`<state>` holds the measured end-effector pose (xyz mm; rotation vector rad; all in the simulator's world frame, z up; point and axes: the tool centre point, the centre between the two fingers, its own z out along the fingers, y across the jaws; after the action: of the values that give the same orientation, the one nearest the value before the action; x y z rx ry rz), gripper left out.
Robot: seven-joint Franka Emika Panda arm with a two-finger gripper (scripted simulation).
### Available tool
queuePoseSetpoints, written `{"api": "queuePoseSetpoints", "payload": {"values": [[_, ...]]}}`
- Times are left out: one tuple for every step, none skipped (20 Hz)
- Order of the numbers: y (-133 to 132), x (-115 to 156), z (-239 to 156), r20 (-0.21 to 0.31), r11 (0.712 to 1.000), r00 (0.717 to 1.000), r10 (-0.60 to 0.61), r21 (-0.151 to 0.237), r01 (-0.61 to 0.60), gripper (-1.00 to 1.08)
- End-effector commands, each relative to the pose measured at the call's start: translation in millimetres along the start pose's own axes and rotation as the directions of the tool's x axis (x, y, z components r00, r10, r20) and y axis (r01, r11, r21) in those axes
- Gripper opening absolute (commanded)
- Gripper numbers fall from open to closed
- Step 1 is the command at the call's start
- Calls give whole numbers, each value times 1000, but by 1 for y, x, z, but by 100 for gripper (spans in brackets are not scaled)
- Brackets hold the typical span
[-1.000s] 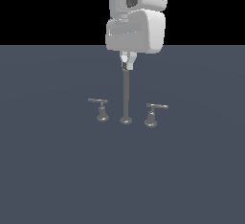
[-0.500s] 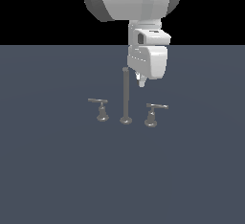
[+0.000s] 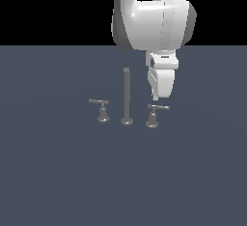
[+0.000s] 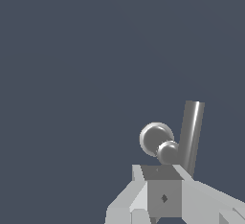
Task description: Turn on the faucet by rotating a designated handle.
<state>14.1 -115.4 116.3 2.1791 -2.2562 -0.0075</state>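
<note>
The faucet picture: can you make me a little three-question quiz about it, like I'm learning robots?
1. True or false: the end effector is gripping the handle.
2. How many lever handles stand beside the spout post?
3. Which is the end effector above? A) the twin lever B) the handle on the exterior view's right C) the spout post

Key: 1 false, it hangs just above the handle. 2 two. 3 B.
</note>
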Motion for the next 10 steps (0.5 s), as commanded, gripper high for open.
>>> {"api": "queuePoseSetpoints", "payload": {"values": [[-4, 11, 10, -1, 998, 998, 55, 3, -55, -100], [-6, 15, 14, -1, 997, 997, 73, 4, -73, -100], [-7, 18, 17, -1, 996, 996, 89, 4, -89, -100], [-7, 21, 19, -1, 995, 995, 102, 5, -102, -100], [-8, 24, 22, -1, 993, 993, 114, 6, -114, -100], [-8, 26, 24, -1, 992, 992, 124, 6, -124, -100], [-9, 28, 25, 0, 991, 991, 131, 6, -131, -100], [-9, 29, 26, 0, 991, 991, 136, 6, -136, -100], [-9, 29, 27, 0, 990, 990, 140, 7, -140, -100], [-9, 30, 27, 0, 990, 990, 141, 7, -141, -100]]}}
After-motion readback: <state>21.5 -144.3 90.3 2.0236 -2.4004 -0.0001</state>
